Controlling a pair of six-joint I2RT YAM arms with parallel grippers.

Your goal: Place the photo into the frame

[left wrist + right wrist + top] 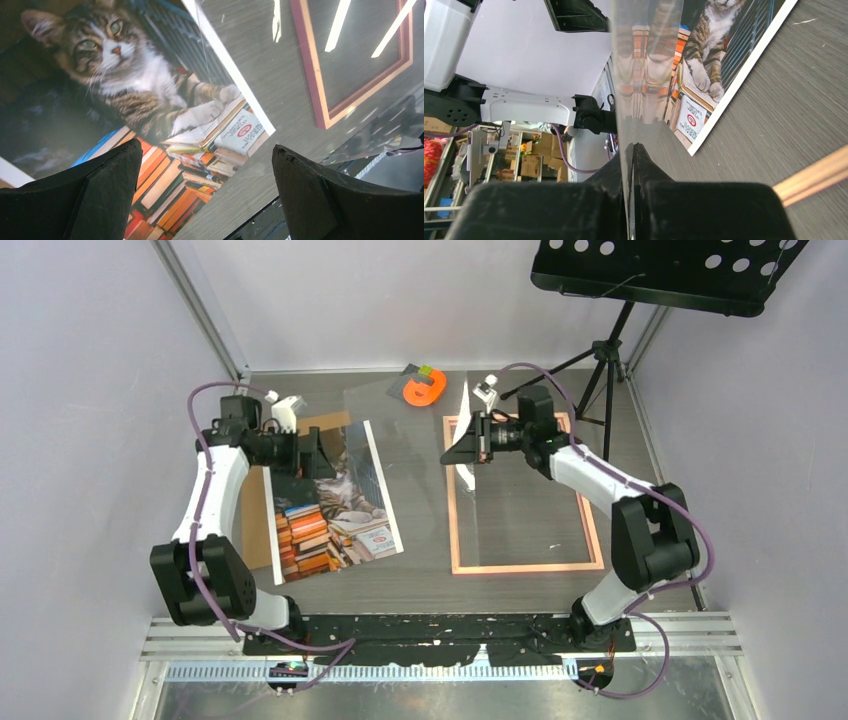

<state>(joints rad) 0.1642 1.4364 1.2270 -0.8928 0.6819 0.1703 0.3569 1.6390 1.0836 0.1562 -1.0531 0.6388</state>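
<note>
Since the right arm point(600, 480) is already occupied, the coming move seems to fall to the left arm point(215, 490), which is also the nearer one to what must be carried.

On the dark table point(420, 585), the frame point(520, 567) lies flat toward the right edge. It is a thin salmon-pink rectangle, its long axis running from far edge to near edge, square with the table, and its opening shows bare tabletop. The clear pane point(644, 75) is out of the frame. It is held up at a slant, reaching from over the photo to over the frame's left side, and it mirrors the book stacks.

The photo lies face up left of the table's middle, on a brown backing board point(255, 530) that shows along its left side and far end. Its long axis also runs far to near, but skewed, with the near end swung toward the frame, so it would likely need a small turn to line up. It shows a grey-and-white tabby resting its paws on stacks of colourful books inside a white border. The cat is at the far end and the books at the near end, and the sheet looks flat and glossy.

The left gripper point(206, 150) hovers directly above the photo's far half, so the sheet lies straight below it, with the frame off to its right. Its fingers point(107, 185) are spread wide and hold nothing. The right gripper point(634, 150) sits over the frame's far left corner, its tips pressed together on the pane's edge.
</note>
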